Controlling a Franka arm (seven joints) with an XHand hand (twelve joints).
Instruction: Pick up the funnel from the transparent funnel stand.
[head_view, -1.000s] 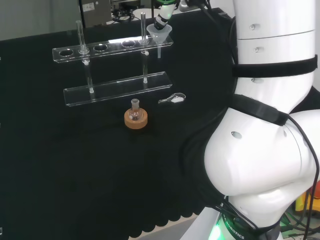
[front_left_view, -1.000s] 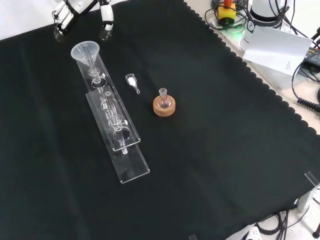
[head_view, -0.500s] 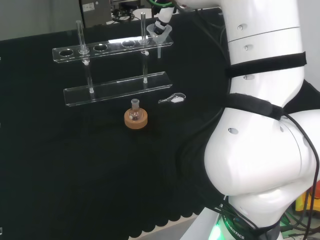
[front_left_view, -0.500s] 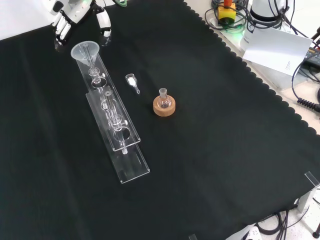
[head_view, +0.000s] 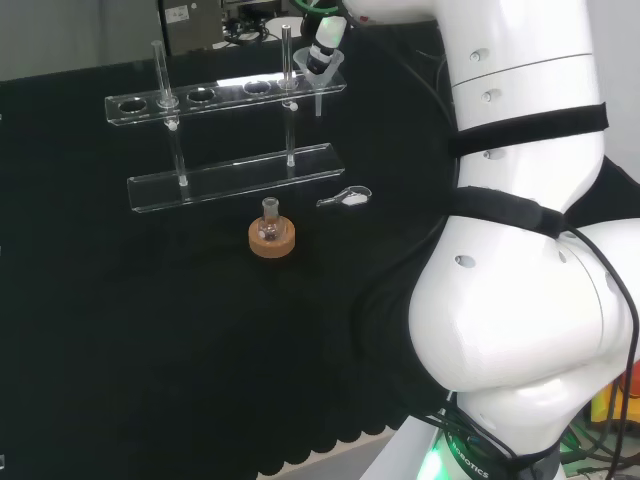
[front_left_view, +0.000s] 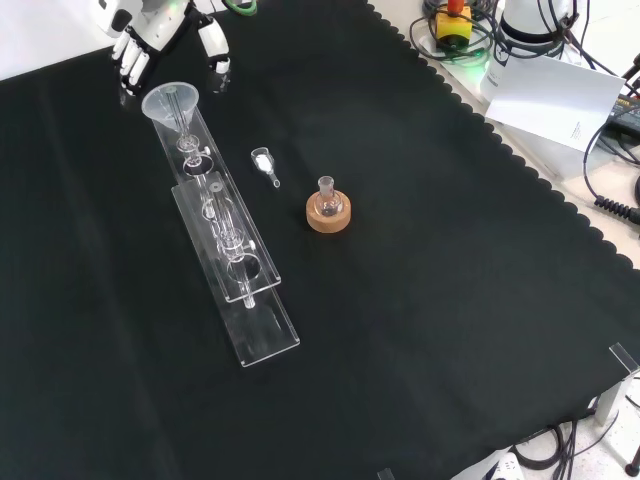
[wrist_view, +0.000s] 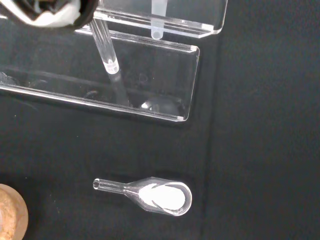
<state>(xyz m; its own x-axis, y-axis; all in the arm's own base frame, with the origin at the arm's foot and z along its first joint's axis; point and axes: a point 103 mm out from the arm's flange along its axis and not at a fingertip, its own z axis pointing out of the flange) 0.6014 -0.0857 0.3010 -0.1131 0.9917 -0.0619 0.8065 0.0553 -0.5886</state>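
A clear funnel (front_left_view: 171, 103) sits in the end hole of the transparent stand (front_left_view: 236, 272), its stem (wrist_view: 157, 20) hanging through the upper shelf. In the front view the hand (front_left_view: 159, 28) hovers just beyond the funnel's rim, open, with its fingers (front_left_view: 129, 66) on one side and the thumb (front_left_view: 216, 56) on the other, spread wider than the rim. Seen from the head view, the hand (head_view: 326, 40) is right over the funnel (head_view: 318, 70) and hides part of its cone. I cannot tell whether it touches the funnel.
A small flask on a cork ring (front_left_view: 328, 212) stands near the stand's middle. A glass scoop with white powder (front_left_view: 265, 162) lies between the ring and the funnel end. The stand's two thin posts (head_view: 160, 70) rise from its base plate (wrist_view: 155, 90).
The hand has come down only slightly and is still just at the funnel's rim. The funnel and other ware have not moved.
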